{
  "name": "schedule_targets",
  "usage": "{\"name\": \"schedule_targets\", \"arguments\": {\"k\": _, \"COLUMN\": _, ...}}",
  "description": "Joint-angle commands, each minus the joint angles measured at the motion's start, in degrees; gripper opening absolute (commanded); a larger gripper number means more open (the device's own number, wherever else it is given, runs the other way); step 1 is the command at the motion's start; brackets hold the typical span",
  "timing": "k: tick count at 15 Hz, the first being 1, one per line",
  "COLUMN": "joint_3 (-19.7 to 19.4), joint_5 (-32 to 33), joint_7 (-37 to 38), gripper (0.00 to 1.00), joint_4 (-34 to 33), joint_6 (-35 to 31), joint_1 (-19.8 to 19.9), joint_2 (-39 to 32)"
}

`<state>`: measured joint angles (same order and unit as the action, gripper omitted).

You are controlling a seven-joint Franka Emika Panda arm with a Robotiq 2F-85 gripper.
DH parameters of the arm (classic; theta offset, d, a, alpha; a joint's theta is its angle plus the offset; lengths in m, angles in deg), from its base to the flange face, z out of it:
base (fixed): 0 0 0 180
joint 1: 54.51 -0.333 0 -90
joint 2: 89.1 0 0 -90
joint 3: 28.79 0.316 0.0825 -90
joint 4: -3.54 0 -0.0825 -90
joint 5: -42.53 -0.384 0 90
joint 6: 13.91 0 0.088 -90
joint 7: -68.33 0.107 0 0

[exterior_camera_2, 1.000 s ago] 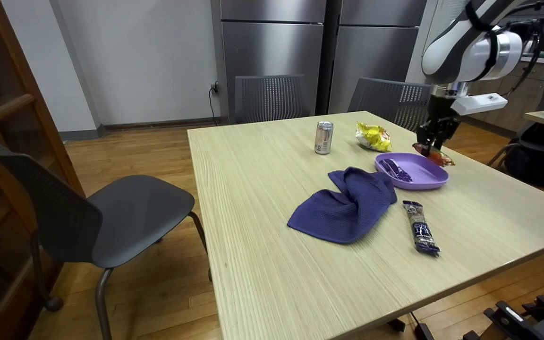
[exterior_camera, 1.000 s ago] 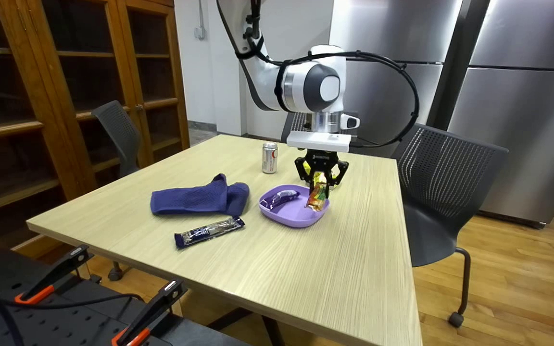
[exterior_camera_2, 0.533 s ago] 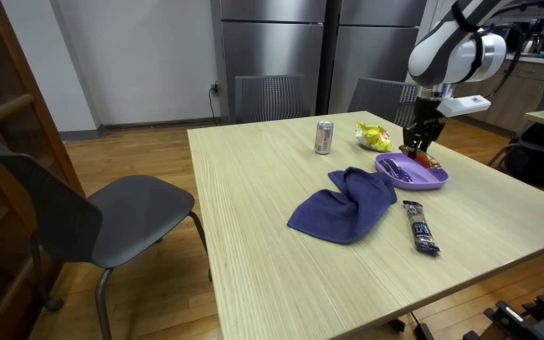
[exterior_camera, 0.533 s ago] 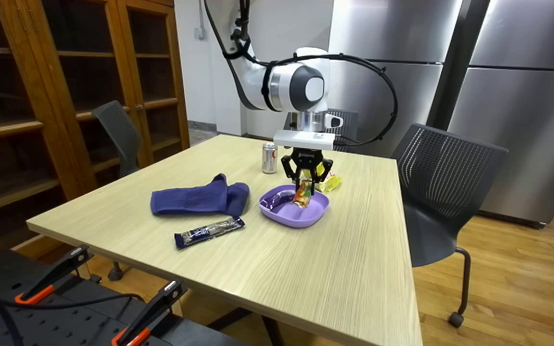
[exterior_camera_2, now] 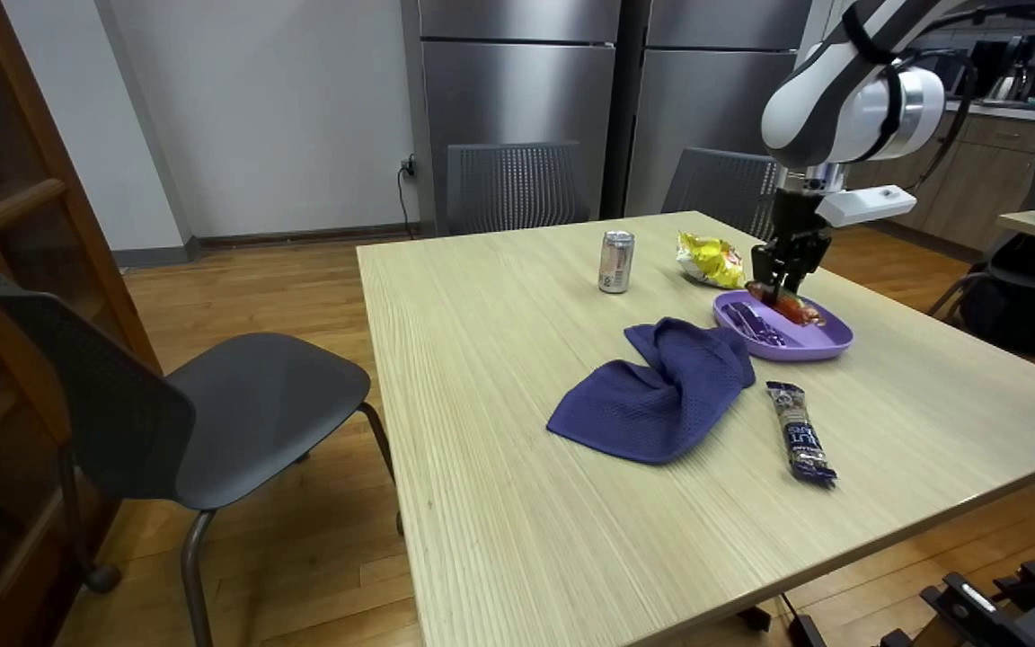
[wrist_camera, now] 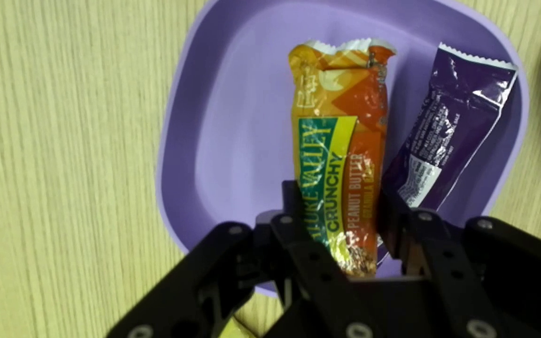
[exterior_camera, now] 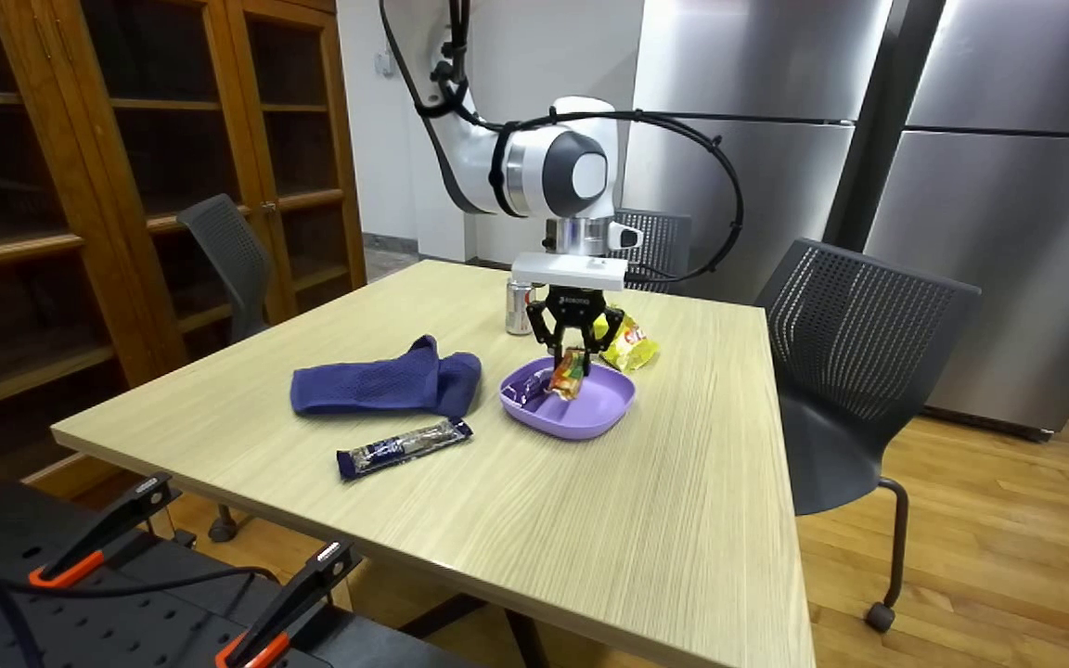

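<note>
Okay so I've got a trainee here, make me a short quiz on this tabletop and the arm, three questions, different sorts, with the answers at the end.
1. Multiple choice: what is the black two-fingered gripper holding?
a) a dark blue fabric cloth
b) a long orange, yellow and green wrapped granola bar
c) a crumpled, shiny yellow packet

2. True or false: the silver cylindrical metal can is lying on its side.

3. Fill in: the long, dark purple, glossy-wrapped bar lies inside the ____.

Key:
1. b
2. False; the silver cylindrical metal can stands upright on the pale wood-grain table.
3. rounded, shallow purple plastic dish
</note>
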<state>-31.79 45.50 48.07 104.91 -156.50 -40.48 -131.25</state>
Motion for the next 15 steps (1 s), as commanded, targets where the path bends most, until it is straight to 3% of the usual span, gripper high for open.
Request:
{"name": "schedule_targets", "arguments": {"k": 1, "joint_3": 0.20, "joint_5": -0.01, "joint_7": 1.50, "gripper": 0.17, "joint_4": -0.10, "joint_6": 1.42, "joint_1": -0.30, "joint_2": 0.43}}
{"name": "schedule_targets", "arguments": {"k": 15, "joint_3": -0.88, "joint_5": -1.21, "joint_7": 10.78, "gripper": 0.17, "joint_4": 0.14, "joint_6": 0.67, "joint_1": -2.01, "joint_2": -0.76}}
